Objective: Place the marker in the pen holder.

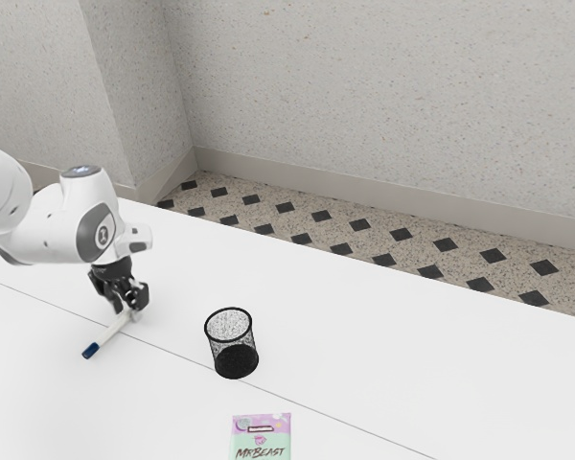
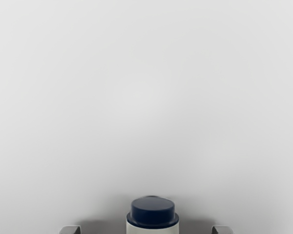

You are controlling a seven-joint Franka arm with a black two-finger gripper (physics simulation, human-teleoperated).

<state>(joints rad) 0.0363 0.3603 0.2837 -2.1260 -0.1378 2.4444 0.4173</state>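
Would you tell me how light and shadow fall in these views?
Exterior view: bright, even light, the tabletop nearly pure white, hardly any shadow around the mesh pen holder; wrist view: soft grey shadows flank the blue-ended marker, with a faint glow beyond.

The arm (image 1: 53,216) is cased in smooth, rounded white shells, dotted with small dark spots. A dark grey panel (image 1: 89,237) is marked with a round white emblem (image 1: 104,236); a grey cap (image 1: 80,172) is touched with pale blue. The tool (image 1: 130,306) is finished in angular black.
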